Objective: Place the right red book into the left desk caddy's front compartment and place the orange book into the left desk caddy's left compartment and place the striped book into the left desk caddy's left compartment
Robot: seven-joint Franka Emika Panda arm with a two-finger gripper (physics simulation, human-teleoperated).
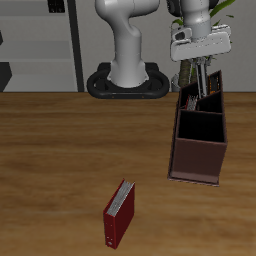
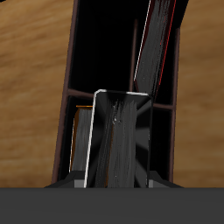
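Now, nearest us a red book (image 1: 119,215) lies on the worktop (image 1: 60,150), while farther back our claw (image 1: 203,80) grasps the striped book (image 2: 118,140) over the desk caddy (image 1: 198,150); we should lower it upright, clear of the walls.

The desk caddy (image 1: 199,140) stands on the table (image 1: 60,150), lengthwise from back to front, towards the table's back. The gripper (image 1: 203,88) hangs over its rear compartment, holding a book (image 1: 210,86) upright with its lower end down inside that compartment. From the gripper's own view, that book (image 2: 121,140) is between the caddy's walls (image 2: 72,96), and another book (image 2: 157,48) leans tilted in a compartment beyond it. Well apart from the caddy, near the table's front edge, a third book (image 1: 119,214) lies on the table.
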